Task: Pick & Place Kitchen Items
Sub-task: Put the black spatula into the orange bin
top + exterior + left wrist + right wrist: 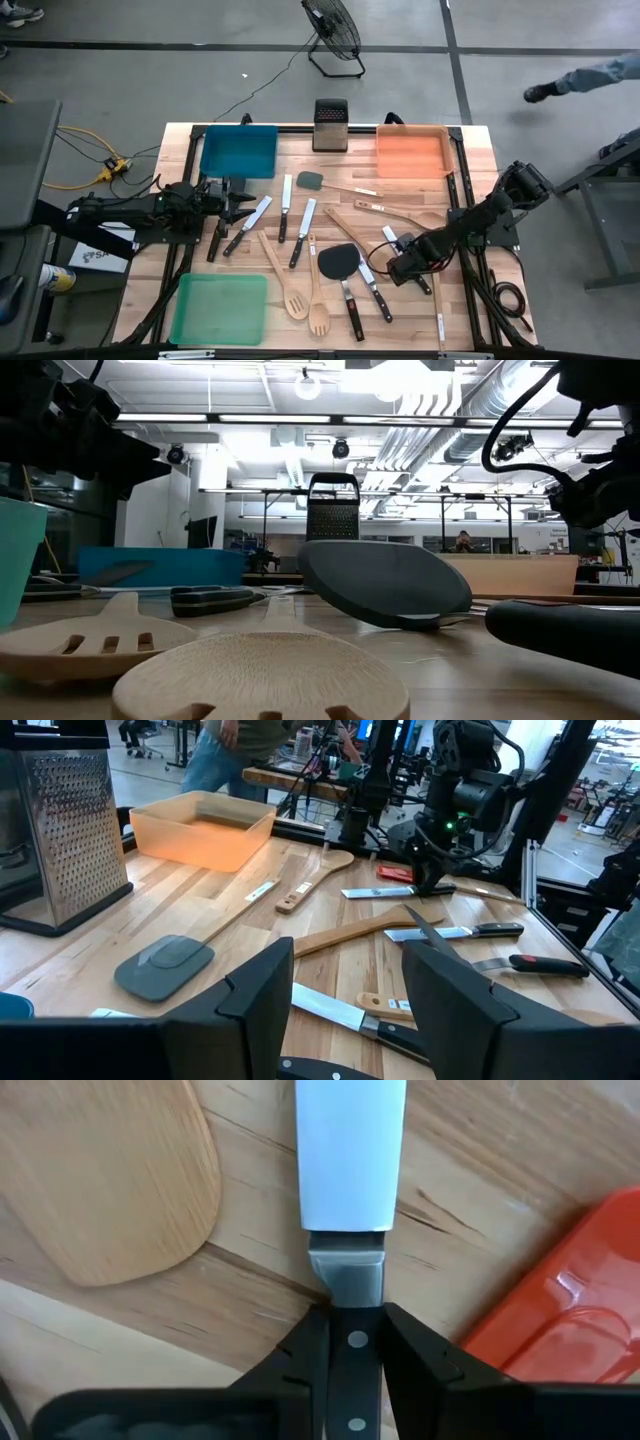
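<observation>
A: What has the right gripper (397,268) got?

B: From my console, its two fingers (312,1348) are closed against both sides of a black knife handle (350,1370); the steel blade (352,1152) points away along the bench (480,1140). A pale wooden spatula head (105,1175) lies just beside the blade, and a red utensil (560,1315) sits at the other side. In the high view that gripper is at the lower right of the frame.

A: And the left one?

B: The left gripper (240,199) sits at the left middle of the high view, near the blue tray (239,150). I see its fingers (262,995) spread apart with nothing between them.

A: Where are the other utensils?

B: Spread over the centre of the bench: three black-handled knives (290,220) side by side right of the left gripper, a grey spatula (309,181) above them, two slotted wooden spoons (305,305) at lower centre, a black spatula (339,262) beside those. The orange tray (412,150) is upper right, the green tray (219,308) lower left, and the grater (330,124) stands between the blue and orange trays.
</observation>
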Action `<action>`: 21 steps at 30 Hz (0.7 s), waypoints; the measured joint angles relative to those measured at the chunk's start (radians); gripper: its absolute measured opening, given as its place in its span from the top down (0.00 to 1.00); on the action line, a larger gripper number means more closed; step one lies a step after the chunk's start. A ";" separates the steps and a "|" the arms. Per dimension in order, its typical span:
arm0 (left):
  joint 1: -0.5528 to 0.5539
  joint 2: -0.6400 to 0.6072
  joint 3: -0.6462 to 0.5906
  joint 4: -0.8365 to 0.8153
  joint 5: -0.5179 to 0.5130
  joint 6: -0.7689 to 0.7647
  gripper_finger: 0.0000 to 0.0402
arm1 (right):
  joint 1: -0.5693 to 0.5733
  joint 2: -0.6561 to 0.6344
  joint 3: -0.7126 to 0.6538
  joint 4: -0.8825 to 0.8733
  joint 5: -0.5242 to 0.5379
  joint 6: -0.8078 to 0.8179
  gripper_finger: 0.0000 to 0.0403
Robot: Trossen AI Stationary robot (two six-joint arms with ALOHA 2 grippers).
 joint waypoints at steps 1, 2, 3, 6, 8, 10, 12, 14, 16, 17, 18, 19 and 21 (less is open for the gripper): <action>0.000 0.000 0.000 0.000 0.000 0.000 0.54 | -0.005 -0.012 -0.003 -0.007 -0.003 -0.004 0.84; 0.000 0.000 0.000 0.000 0.000 0.000 0.54 | -0.009 -0.028 -0.006 -0.029 0.003 -0.005 0.84; 0.000 0.000 0.000 0.000 0.000 0.000 0.54 | -0.014 -0.047 -0.008 -0.046 0.009 -0.006 0.84; 0.000 0.000 0.000 0.000 0.000 0.000 0.54 | -0.029 -0.115 -0.004 -0.085 0.029 -0.008 0.84; 0.000 0.000 0.000 0.000 0.000 0.000 0.54 | -0.035 -0.162 -0.004 -0.115 0.040 -0.008 0.84; 0.000 0.000 0.000 0.000 0.000 0.000 0.54 | -0.044 -0.215 -0.005 -0.139 0.068 -0.018 0.84; 0.000 0.000 0.000 0.000 0.000 0.000 0.54 | -0.061 -0.265 -0.004 -0.147 0.115 -0.040 0.84; 0.000 0.000 0.000 0.000 0.000 0.000 0.54 | -0.088 -0.311 -0.004 -0.164 0.151 -0.064 0.84; 0.000 0.000 0.000 0.000 0.000 0.000 0.54 | -0.121 -0.354 -0.004 -0.169 0.183 -0.110 0.84; 0.000 0.000 0.000 0.000 0.000 0.000 0.54 | -0.140 -0.372 -0.004 -0.169 0.200 -0.140 0.84; 0.000 0.000 0.000 0.000 0.000 0.000 0.54 | -0.161 -0.388 -0.003 -0.167 0.218 -0.170 0.84; 0.000 0.000 0.000 0.000 0.000 0.000 0.54 | -0.185 -0.403 -0.003 -0.166 0.238 -0.205 0.84; 0.000 0.000 0.000 0.000 0.000 0.000 0.54 | -0.240 -0.428 -0.003 -0.166 0.267 -0.283 0.84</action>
